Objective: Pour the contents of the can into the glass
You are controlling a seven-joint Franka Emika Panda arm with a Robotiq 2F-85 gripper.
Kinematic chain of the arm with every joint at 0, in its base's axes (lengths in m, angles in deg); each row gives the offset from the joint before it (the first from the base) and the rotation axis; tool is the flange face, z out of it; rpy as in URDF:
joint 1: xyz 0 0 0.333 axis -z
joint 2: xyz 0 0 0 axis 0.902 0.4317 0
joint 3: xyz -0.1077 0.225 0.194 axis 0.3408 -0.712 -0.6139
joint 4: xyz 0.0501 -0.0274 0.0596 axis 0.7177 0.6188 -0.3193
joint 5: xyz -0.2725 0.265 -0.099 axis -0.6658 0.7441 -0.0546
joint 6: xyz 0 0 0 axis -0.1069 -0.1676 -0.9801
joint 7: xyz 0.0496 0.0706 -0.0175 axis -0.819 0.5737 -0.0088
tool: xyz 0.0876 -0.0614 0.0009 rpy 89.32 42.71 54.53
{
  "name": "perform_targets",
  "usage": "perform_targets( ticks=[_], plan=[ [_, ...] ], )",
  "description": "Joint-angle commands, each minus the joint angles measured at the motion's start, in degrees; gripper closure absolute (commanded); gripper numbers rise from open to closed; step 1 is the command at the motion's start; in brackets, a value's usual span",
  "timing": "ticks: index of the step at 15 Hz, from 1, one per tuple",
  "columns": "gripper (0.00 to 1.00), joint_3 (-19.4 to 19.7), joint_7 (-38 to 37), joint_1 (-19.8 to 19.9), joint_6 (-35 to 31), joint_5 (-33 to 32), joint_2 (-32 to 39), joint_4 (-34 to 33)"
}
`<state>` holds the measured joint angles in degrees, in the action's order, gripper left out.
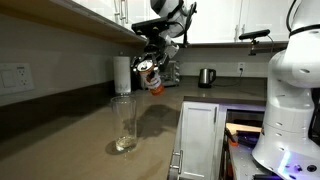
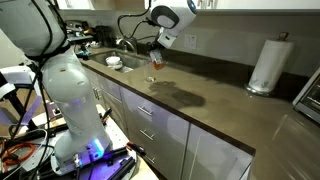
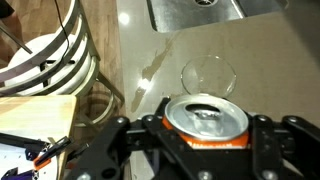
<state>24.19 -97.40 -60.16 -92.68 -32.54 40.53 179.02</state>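
The claw (image 3: 206, 142) clamps around the can (image 3: 205, 115), jaws pressed to its sides, holding it above the countertop (image 3: 140, 40); the glass (image 3: 208, 75) stands just below and ahead of the claw, with the sink (image 3: 195, 12) farther beyond.

Metal, glass, matt counter, paper.
The can (image 3: 205, 118) has a bright, glossy silver metal top; at its twelve o'clock the glass (image 3: 208, 75) is clear and smooth. The countertop (image 3: 270, 60) looks matt brown, the sink (image 3: 230, 10) dull steel, the paper towel roll (image 2: 268, 63) white paper.
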Motion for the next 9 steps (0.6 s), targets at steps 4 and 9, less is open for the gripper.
perform_targets(
  ticks=[4,9],
  plan=[
    [0.74,-1.76,-2.86,-0.58,0.3,-2.47,-1.46,-2.52],
    [0.74,-3.08,-4.48,-0.78,0.32,-4.74,-0.23,-5.3]
  ],
)
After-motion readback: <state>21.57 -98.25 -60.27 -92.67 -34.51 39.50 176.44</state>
